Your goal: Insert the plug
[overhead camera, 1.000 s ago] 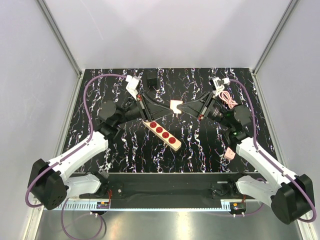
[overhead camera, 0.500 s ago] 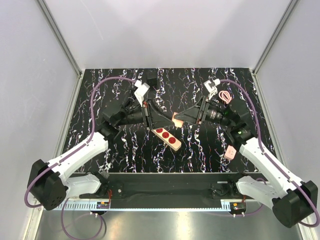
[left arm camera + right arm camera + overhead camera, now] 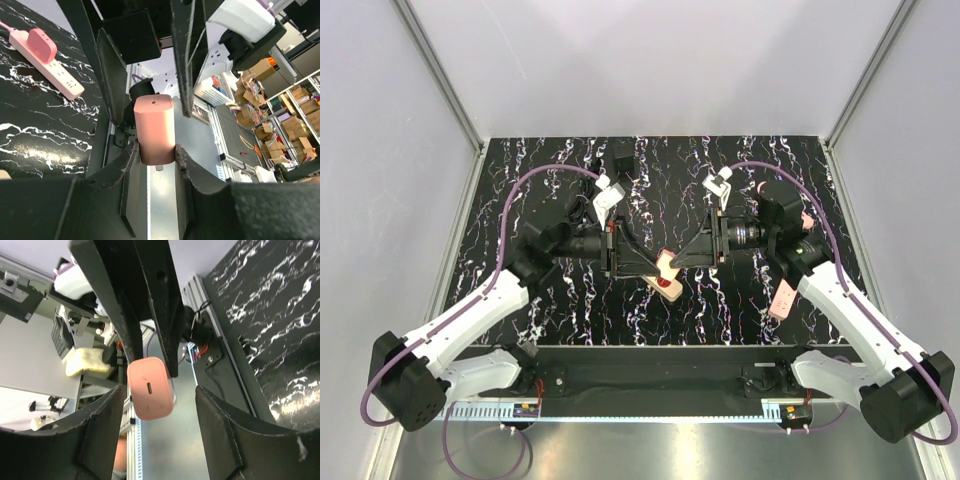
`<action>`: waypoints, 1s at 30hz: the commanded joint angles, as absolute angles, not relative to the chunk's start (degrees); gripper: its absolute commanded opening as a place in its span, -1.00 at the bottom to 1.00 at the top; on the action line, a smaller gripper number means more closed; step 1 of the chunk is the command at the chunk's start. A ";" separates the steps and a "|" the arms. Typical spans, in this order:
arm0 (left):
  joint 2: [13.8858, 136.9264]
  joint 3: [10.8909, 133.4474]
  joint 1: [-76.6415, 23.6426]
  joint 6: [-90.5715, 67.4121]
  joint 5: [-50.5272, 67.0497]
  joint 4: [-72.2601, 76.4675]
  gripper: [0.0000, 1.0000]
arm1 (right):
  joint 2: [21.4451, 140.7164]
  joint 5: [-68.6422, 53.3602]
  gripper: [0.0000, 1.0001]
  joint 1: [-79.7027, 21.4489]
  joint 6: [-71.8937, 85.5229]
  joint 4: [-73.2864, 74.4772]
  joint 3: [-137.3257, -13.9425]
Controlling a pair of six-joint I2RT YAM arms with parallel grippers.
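A small black boxy plug (image 3: 623,156) sits at the back of the table, away from both grippers. My left gripper (image 3: 657,262) is shut on a pink boxy adapter (image 3: 667,263) and holds it above the cream power strip (image 3: 670,290) with red sockets. In the left wrist view the pads (image 3: 131,155) clamp the pink adapter (image 3: 154,127) on both sides. My right gripper (image 3: 684,262) is open and faces the adapter from the right. In the right wrist view the adapter (image 3: 150,388), port side showing, hangs between my spread fingers (image 3: 105,430) without touching them.
A pink power strip (image 3: 47,67) carrying a pink plug lies on the black marbled table (image 3: 540,170); it shows at the right front in the top view (image 3: 781,299). Grey walls enclose the table on three sides.
Both grippers have moved from the back centre toward the front, over the cream strip, with the pink adapter between them. The strip is now mostly covered by the grippers.
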State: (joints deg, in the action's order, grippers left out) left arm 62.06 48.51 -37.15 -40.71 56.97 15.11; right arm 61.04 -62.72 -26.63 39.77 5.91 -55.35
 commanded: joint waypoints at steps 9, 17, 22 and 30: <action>65.65 51.68 -37.35 -40.08 60.99 16.09 -1.00 | 60.12 -66.89 0.04 -27.16 33.14 10.90 -57.22; 67.24 52.99 -37.27 -39.21 60.74 12.86 -0.72 | 60.91 -65.49 -1.00 -27.33 31.82 12.12 -56.78; 66.36 57.83 -32.45 -29.45 50.99 -5.60 0.98 | 62.75 -54.34 -1.00 -27.33 26.04 21.76 -58.27; 68.46 54.15 -10.93 -28.48 37.19 -20.56 0.98 | 71.01 -30.10 -1.00 -29.35 18.64 31.29 -60.91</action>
State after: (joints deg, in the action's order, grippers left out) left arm 67.40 54.89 -15.90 -31.16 45.01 -12.19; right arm 69.30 -43.53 -27.62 22.85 27.00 -57.84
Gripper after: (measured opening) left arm 0.987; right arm 0.339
